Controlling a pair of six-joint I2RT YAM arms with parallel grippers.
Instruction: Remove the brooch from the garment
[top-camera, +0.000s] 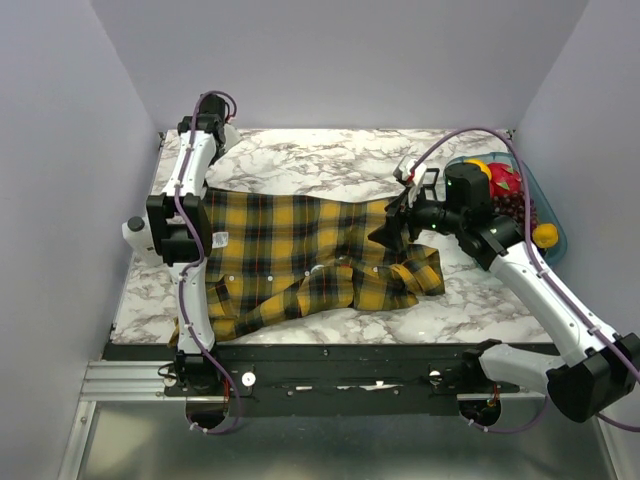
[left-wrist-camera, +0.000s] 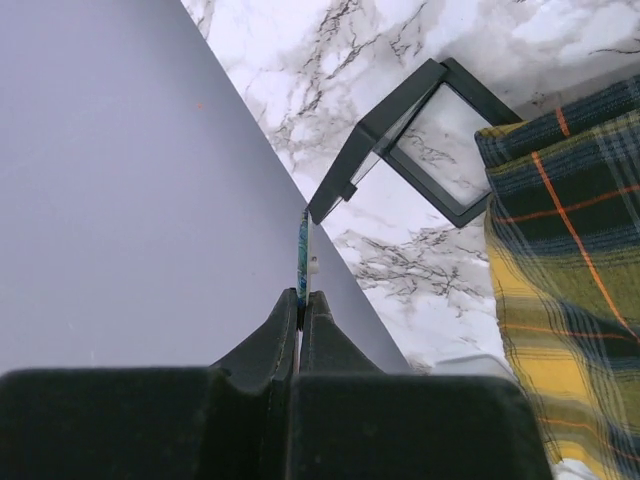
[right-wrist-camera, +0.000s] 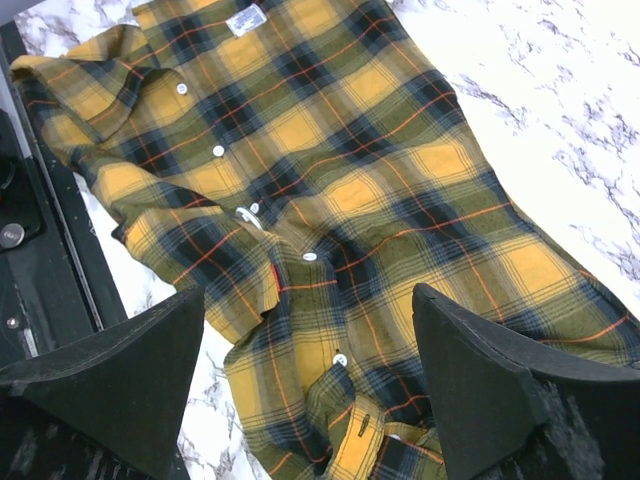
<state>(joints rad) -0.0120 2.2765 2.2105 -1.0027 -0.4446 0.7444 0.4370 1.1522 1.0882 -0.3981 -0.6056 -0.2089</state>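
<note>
Nearest the top camera, a black rail (top-camera: 330, 362) is seen along the near edge of the tabletop (top-camera: 330, 160), with both arm bases bolted to it. The garment (top-camera: 290, 250) is spread across the middle of the marble, its collar end to the right. The left arm (top-camera: 185, 190) is stretched to the far left corner, clear of the garment. Its jaws cannot be made out from this view, and the brooch is too small to be picked out. The right arm (top-camera: 540, 280) is bent in from the right, with its jaws held over the garment's right part. A bowl (top-camera: 538, 190) of fruit is set at the far right.

From the left wrist, the left jaws are seen closed, their fingers (left-wrist-camera: 270, 340) pinching the brooch (left-wrist-camera: 303, 250). It is held edge-on as a thin teal sliver, off the garment (left-wrist-camera: 560, 260) and beside the grey wall (left-wrist-camera: 130, 180). A black square frame (left-wrist-camera: 430, 140) is tilted on the tabletop (left-wrist-camera: 480, 40) just beyond the brooch. The plaid cloth is seen at the right edge.

From the right wrist, the right jaws are spread wide with nothing between the fingers (right-wrist-camera: 120, 370). They are held above the garment (right-wrist-camera: 330, 180), where white buttons (right-wrist-camera: 218, 150) are seen in a row. The tabletop (right-wrist-camera: 560, 120) is shown to the right and the rail (right-wrist-camera: 40, 250) to the left.
</note>
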